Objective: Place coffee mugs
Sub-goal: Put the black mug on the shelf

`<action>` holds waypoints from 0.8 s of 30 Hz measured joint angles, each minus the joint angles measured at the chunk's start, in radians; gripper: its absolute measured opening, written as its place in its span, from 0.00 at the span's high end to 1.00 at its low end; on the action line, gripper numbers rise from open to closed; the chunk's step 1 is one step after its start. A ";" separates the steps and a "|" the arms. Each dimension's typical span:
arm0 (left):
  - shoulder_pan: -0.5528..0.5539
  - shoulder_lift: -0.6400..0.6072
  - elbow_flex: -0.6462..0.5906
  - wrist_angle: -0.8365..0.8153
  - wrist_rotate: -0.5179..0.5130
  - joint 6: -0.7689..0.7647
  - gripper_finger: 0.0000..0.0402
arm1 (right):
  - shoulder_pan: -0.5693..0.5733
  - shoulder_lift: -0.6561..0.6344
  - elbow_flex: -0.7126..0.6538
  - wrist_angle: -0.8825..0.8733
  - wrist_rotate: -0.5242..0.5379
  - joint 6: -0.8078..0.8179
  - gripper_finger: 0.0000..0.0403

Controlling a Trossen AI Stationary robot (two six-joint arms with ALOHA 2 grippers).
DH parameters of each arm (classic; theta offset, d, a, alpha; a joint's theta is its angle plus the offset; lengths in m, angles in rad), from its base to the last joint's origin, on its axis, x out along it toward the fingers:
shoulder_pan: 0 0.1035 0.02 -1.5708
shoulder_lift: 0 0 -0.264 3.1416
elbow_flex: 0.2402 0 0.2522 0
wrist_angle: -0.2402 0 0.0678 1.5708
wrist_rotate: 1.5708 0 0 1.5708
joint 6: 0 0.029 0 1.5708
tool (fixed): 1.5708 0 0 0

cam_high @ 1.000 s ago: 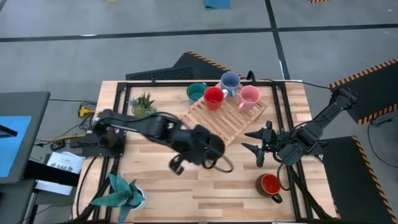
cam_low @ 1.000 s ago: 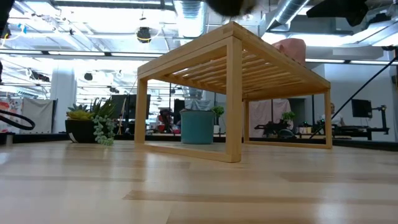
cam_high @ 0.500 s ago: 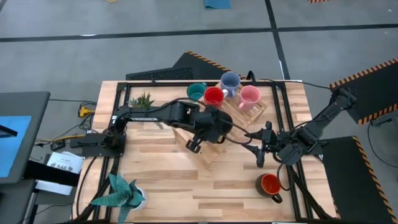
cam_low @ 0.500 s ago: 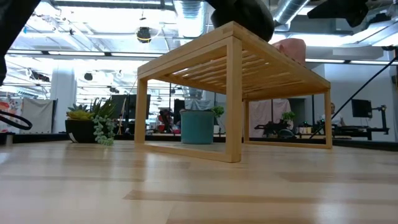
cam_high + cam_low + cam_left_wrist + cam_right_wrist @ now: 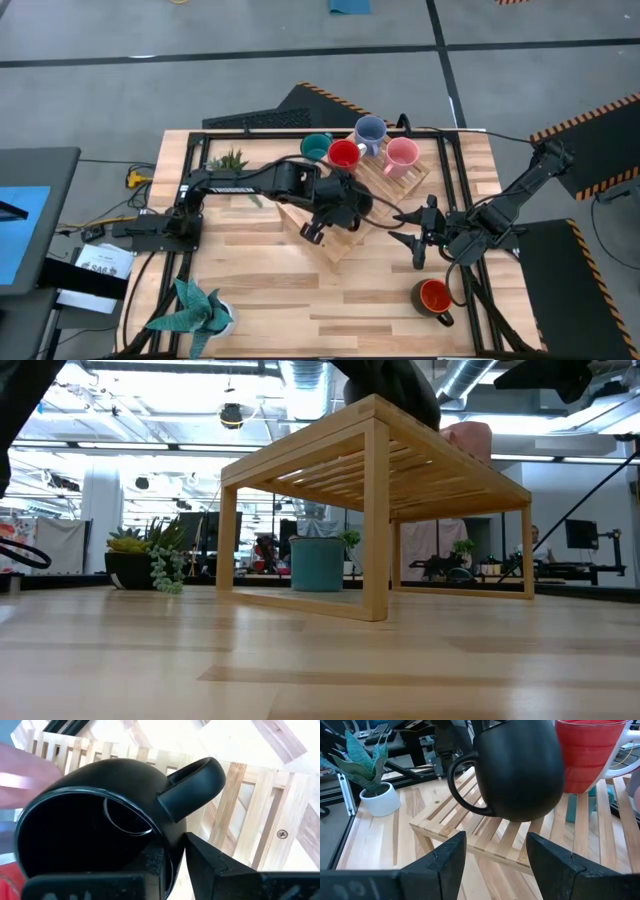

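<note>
Above the slatted wooden rack (image 5: pixel 345 205), the left claw (image 5: pixel 170 865) has one finger inside the black mug (image 5: pixel 520 767) and one outside its wall; whether the fingers still pinch the wall cannot be told. From overhead the arm hides this mug almost wholly, and whether its base touches the slats is unclear. The right claw (image 5: pixel 412 230), fingers spread apart and empty, waits beside the rack. The red mug (image 5: pixel 343 155), the lavender-blue mug (image 5: pixel 370 131) and the pink mug (image 5: pixel 401 154) stand on the rack's far end; the teal mug (image 5: pixel 317 148) stands on the counter (image 5: pixel 260 290) beside it. The orange-red mug (image 5: pixel 434 297) sits near the counter's front. Two potted plants (image 5: pixel 195 310) stand at the left; beyond lies grey floor.
</note>
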 joint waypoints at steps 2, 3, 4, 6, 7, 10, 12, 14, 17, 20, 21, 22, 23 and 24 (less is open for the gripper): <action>0.001 0.000 0.000 0.002 0.000 0.003 0.87 | 0.000 0.000 0.000 0.000 0.000 0.000 0.42; 0.001 0.000 0.000 0.002 -0.001 0.008 0.87 | 0.000 0.000 0.000 0.000 0.000 0.000 0.42; 0.001 0.000 0.000 0.003 -0.002 0.012 0.87 | 0.000 0.000 0.000 0.000 0.000 0.000 0.42; 0.000 0.000 0.000 0.009 -0.003 0.020 0.86 | 0.000 0.000 0.000 0.000 -0.001 0.000 0.42; 0.001 0.000 0.000 0.015 -0.003 0.026 0.85 | 0.000 0.000 0.000 0.000 -0.001 0.000 0.42; 0.001 0.000 0.000 0.039 -0.003 0.042 0.83 | 0.000 0.000 0.000 0.000 -0.001 0.000 0.42; 0.001 -0.001 0.000 0.060 -0.004 0.049 0.81 | 0.000 0.000 0.000 0.000 -0.001 0.000 0.42; 0.001 -0.001 0.000 0.073 -0.006 0.059 0.78 | 0.000 0.000 0.000 0.001 -0.001 0.000 0.42; 0.001 -0.002 0.000 0.090 -0.007 0.061 0.74 | 0.000 0.000 0.000 0.001 -0.001 0.000 0.42; 0.000 -0.002 0.000 0.107 -0.028 0.065 0.69 | 0.000 0.000 0.000 0.001 -0.001 0.000 0.42; 0.000 -0.002 0.000 0.107 -0.032 0.065 0.68 | 0.000 0.000 0.000 0.001 -0.001 0.000 0.42; 0.001 -0.002 0.000 0.107 -0.035 0.065 0.67 | 0.000 0.000 0.000 0.001 -0.001 0.000 0.42; 0.001 -0.002 0.000 0.108 -0.038 0.065 0.66 | 0.000 0.000 0.000 0.001 -0.001 0.000 0.42; 0.001 -0.002 0.000 0.108 -0.045 0.067 0.66 | 0.000 0.000 0.000 0.001 -0.001 0.000 0.42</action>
